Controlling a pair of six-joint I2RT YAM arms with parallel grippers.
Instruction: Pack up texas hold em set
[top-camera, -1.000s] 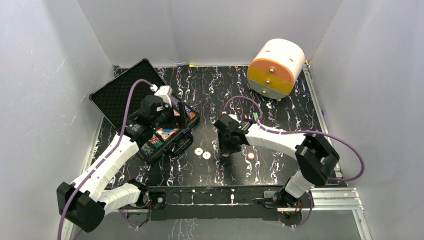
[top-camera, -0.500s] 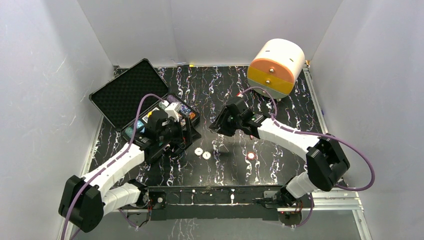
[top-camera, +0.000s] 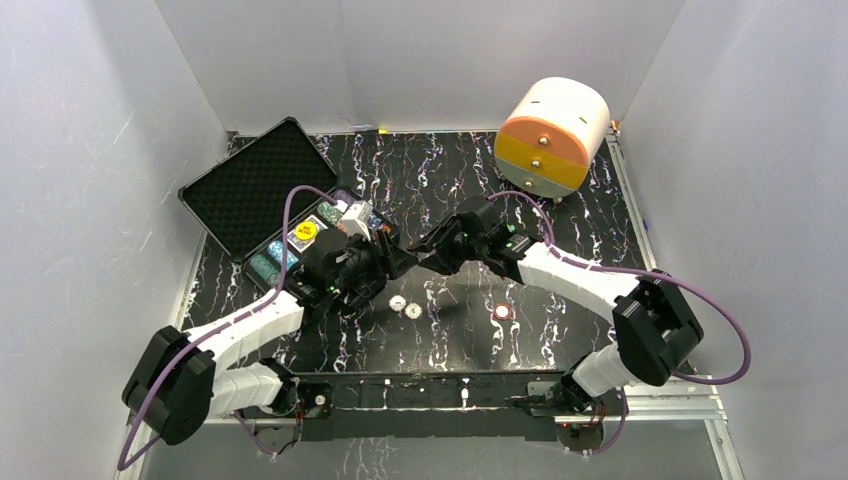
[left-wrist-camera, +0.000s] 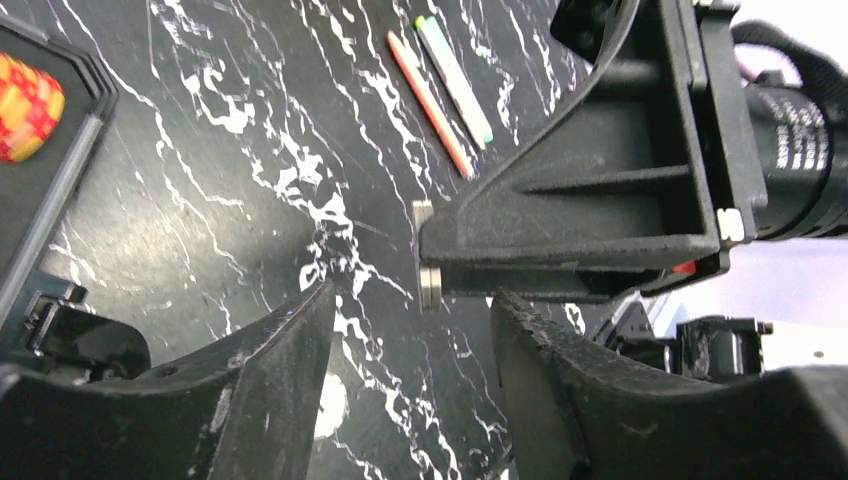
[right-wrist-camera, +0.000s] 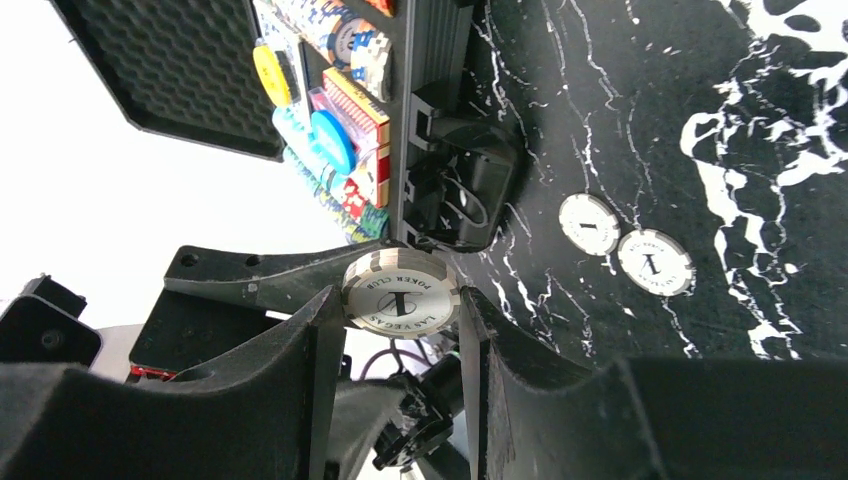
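Observation:
The black case (top-camera: 262, 178) lies open at the left, its tray (right-wrist-camera: 425, 60) full of coloured chips. My right gripper (right-wrist-camera: 400, 300) is shut on a grey-and-white poker chip (right-wrist-camera: 402, 293), held in the air above the table's middle. My left gripper (left-wrist-camera: 410, 320) stands open facing it. That chip (left-wrist-camera: 428, 270) shows edge-on just at its tips, touching neither finger. In the top view the two grippers meet, the left (top-camera: 393, 262) against the right (top-camera: 424, 256). Two white chips (top-camera: 398, 301) (top-camera: 413, 311) and a red-rimmed one (top-camera: 502, 312) lie on the table.
A big orange-and-white cylinder (top-camera: 552, 135) stands at the back right. A red pen (left-wrist-camera: 430, 105) and a green-tipped pen (left-wrist-camera: 455, 65) lie on the black marbled table beyond the grippers. White walls close in the left, back and right sides.
The left gripper has left the case and swung right to the middle, its jaws narrowing. The right gripper has risen from the table and moved left with the chip.

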